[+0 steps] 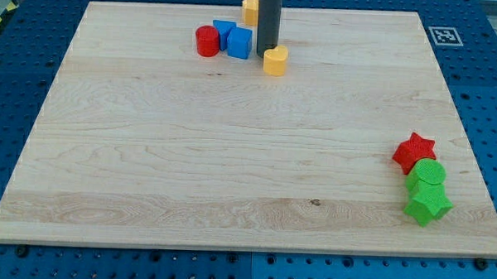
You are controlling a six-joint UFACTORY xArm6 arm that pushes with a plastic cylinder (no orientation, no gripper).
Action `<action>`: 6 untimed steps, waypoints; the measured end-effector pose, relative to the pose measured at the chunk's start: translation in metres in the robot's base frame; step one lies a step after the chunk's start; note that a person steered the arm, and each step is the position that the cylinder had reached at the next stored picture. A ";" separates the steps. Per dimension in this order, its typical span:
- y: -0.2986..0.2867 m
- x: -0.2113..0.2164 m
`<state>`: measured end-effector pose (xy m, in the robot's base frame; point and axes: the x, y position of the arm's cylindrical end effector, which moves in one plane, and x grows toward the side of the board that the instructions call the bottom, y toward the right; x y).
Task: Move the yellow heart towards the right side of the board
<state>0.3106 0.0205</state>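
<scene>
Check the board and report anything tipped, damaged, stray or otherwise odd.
Nothing stands out. My tip sits at the left edge of the yellow heart, with the blue blocks and red cylinder further left. The red star and green blocks cluster at the view's right, all on the board.

A single camera covers the scene. It looks down obliquely from above the near edge of the worktop (247,189), facing the far edge at the view's top. The whole board fits the frame at medium range, with blue perforated base (490,98) surrounding it.
</scene>
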 end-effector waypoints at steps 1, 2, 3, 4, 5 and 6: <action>0.001 0.000; 0.001 0.000; 0.001 0.001; 0.002 0.020; 0.002 0.042; 0.003 0.057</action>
<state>0.3674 0.0239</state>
